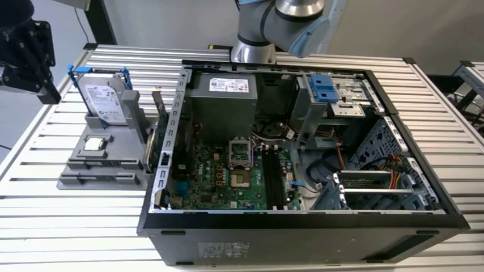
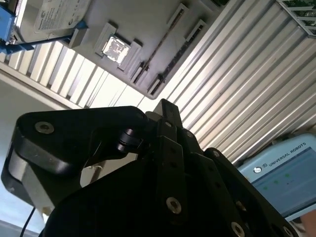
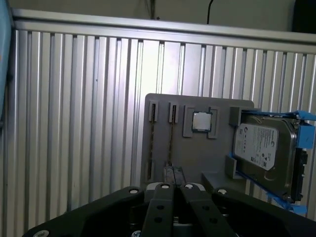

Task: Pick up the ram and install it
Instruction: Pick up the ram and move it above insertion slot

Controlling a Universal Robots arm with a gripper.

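Gripper (image 3: 173,174) hovering above gray holder (image 3: 197,155), jaws pressed together, pinching nothing. Ram (image 3: 170,144) sitting on edge in both of the holder's long slots, near the square chip (image 3: 201,121).

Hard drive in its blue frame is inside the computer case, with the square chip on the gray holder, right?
No. The exterior view shows the hard drive standing on the gray holder outside the case; the square chip is on that holder too.
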